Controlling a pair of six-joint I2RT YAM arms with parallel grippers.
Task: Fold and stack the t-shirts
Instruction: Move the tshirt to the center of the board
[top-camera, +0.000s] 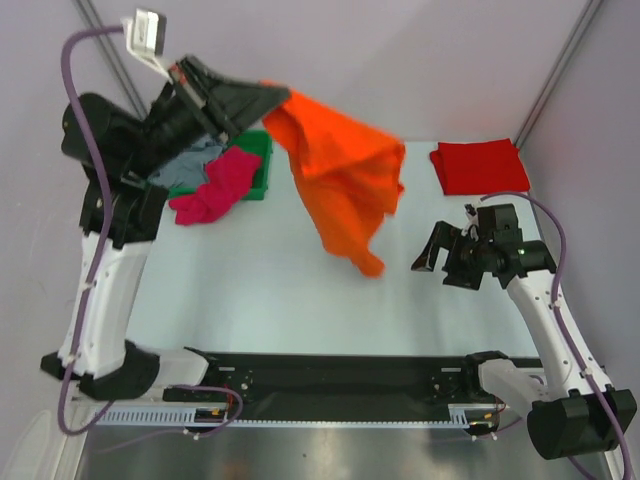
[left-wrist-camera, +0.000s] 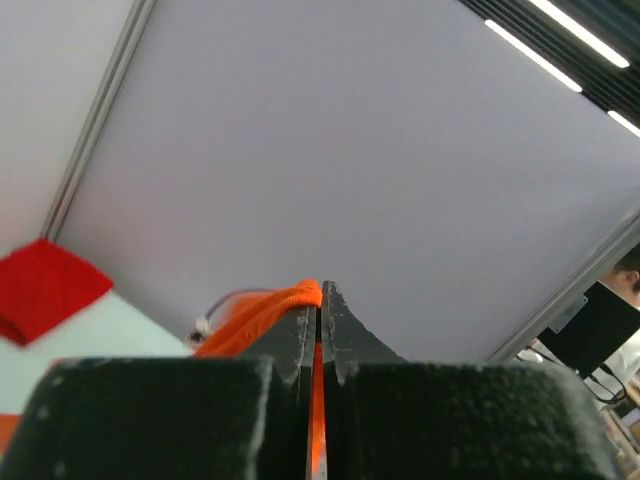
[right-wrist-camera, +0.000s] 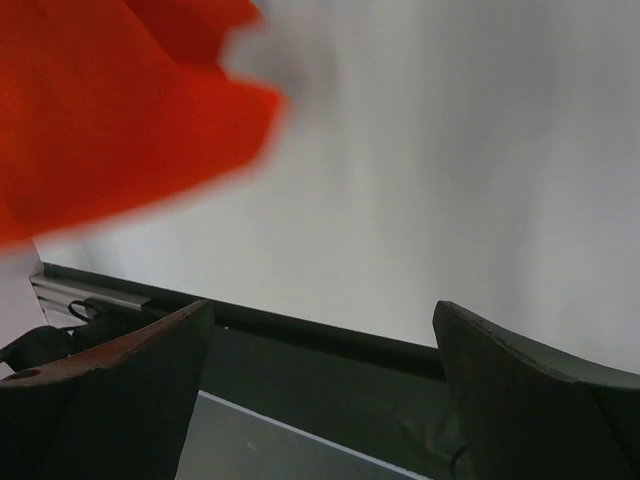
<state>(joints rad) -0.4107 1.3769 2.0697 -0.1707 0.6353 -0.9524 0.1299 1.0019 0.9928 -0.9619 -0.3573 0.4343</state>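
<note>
Left gripper (top-camera: 283, 96) pinches the orange shirt (top-camera: 340, 175) beside the tray (top-camera: 264, 143) — right gripper (top-camera: 432, 254), jaws spread, should catch its hanging hem.

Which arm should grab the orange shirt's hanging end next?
Right. The right tool is open and empty, close beside the orange shirt's dangling lower end. The left tool is shut on the shirt's top, holding it up.

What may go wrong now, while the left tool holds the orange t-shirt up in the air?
1. The left tool pinches only a small fold of the orange t-shirt, so the cloth may slip out.
2. The shirt hangs bunched and twisted; the open right tool beside its lower end may catch the wrong layer or miss it.
</note>
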